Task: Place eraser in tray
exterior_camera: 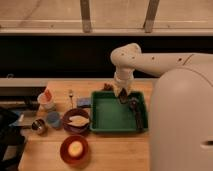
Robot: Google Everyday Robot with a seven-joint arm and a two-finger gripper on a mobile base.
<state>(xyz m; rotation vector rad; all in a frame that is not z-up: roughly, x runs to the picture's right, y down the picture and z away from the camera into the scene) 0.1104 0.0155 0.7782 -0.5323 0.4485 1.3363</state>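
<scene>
One gripper (122, 96) hangs at the green tray's (107, 119) far rim.
Clamped or spread, I can't tell; any release should come low, well inside the rim.

The arm (150, 62) is creamy white. Its tool (122, 94), darker at the tip, hangs over the far rim of the bright green tray (107, 126). A dark brown-black eraser (133, 105) lies at the tray's right side. The counter (115, 150) is pale tan wood. 2 dark-red plates sit left of the tray: 1 (65, 123) holds something cream, the other (62, 150) something yellow. Nearby are a blue pad (84, 102), a blue cup (53, 119) and a white cup (45, 103) with orange-red inside.
</scene>
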